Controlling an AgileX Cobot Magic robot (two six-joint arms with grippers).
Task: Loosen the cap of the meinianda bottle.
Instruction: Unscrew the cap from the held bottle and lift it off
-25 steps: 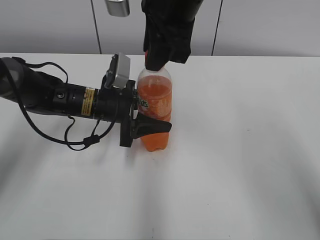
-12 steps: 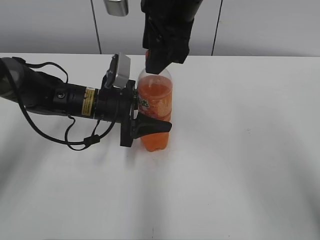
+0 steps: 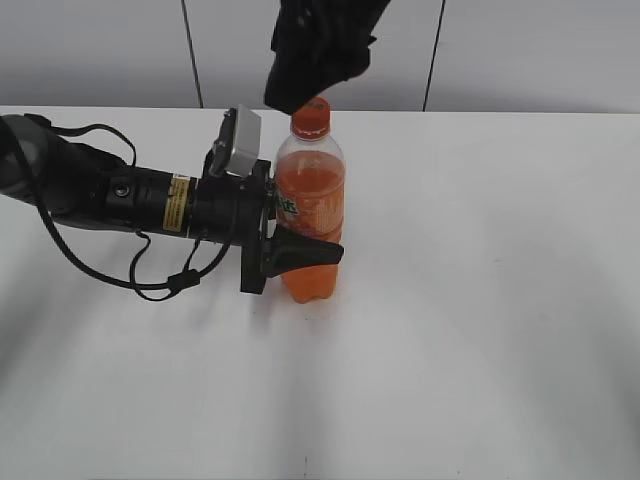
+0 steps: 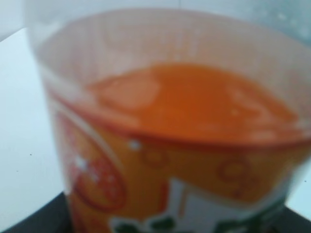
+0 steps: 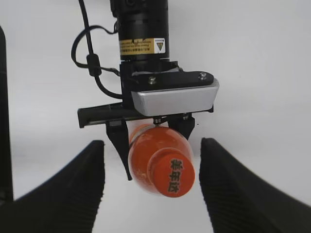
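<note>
On the white table the bottle stands upright, clamped round its lower half by the left gripper. Above it, the right gripper is spread wide, its fingers well clear on either side of the cap, touching nothing. If the cap is barely turned, it may count as unloosened; a re-grip coming down off-centre could tilt the bottle in the clamp or slip on the cap

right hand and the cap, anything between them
Nothing. In the right wrist view the cap sits in the open gap between the right hand pads, touching neither. The exterior view shows that hand just above the cap.
</note>
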